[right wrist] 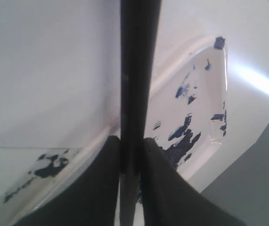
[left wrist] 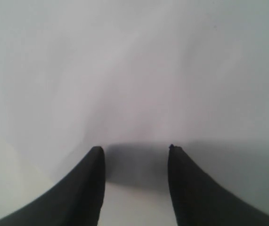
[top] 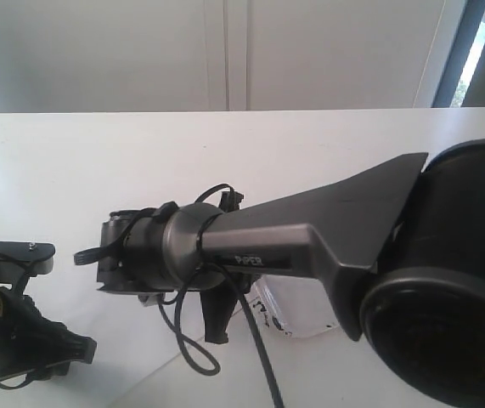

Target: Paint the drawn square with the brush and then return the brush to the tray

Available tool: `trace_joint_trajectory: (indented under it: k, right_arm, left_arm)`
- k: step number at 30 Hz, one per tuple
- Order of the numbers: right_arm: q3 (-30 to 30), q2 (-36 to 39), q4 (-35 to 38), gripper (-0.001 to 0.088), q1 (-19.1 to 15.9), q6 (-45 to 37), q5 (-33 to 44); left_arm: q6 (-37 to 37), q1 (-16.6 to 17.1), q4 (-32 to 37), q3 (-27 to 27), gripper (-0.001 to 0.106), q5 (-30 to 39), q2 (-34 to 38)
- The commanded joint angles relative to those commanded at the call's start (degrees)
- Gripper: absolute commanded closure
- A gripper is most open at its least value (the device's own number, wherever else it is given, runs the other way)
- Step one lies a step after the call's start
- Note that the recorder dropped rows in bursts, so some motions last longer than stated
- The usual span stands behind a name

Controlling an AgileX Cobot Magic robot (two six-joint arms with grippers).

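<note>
My right gripper [right wrist: 131, 140] is shut on the brush [right wrist: 136, 70], a thin black stick that runs straight out between the two fingers. It hangs just over the tray [right wrist: 204, 89], a clear glossy dish with dark navy blots and splatters. In the exterior view the right arm reaches across the middle, and a corner of the tray [top: 303, 320] shows beneath it. My left gripper [left wrist: 134, 148] stands open over bare white surface with nothing between its fingers. It sits low at the left in the exterior view [top: 23, 333]. The drawn square is out of view.
The white table [top: 225, 153] stretches back to a pale wall. Black cables [top: 193, 353] loop down from the right wrist onto the table. The right arm's thick dark joint [top: 450, 297] fills the near right corner.
</note>
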Motion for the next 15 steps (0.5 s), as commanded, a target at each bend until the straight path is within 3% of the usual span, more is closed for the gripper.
trace_joint_trajectory:
  k: [6,15]
  right_arm:
    - [0.0,0.68,-0.23,0.0868,0.75,0.0,0.0]
    - [0.0,1.3,-2.13,0.0868,-1.61,0.0,0.0]
  left_arm:
    - [0.0,0.0,0.0,0.0,0.057,0.16,0.0]
    - [0.0,0.0,0.0,0.0,0.057,0.41,0.0]
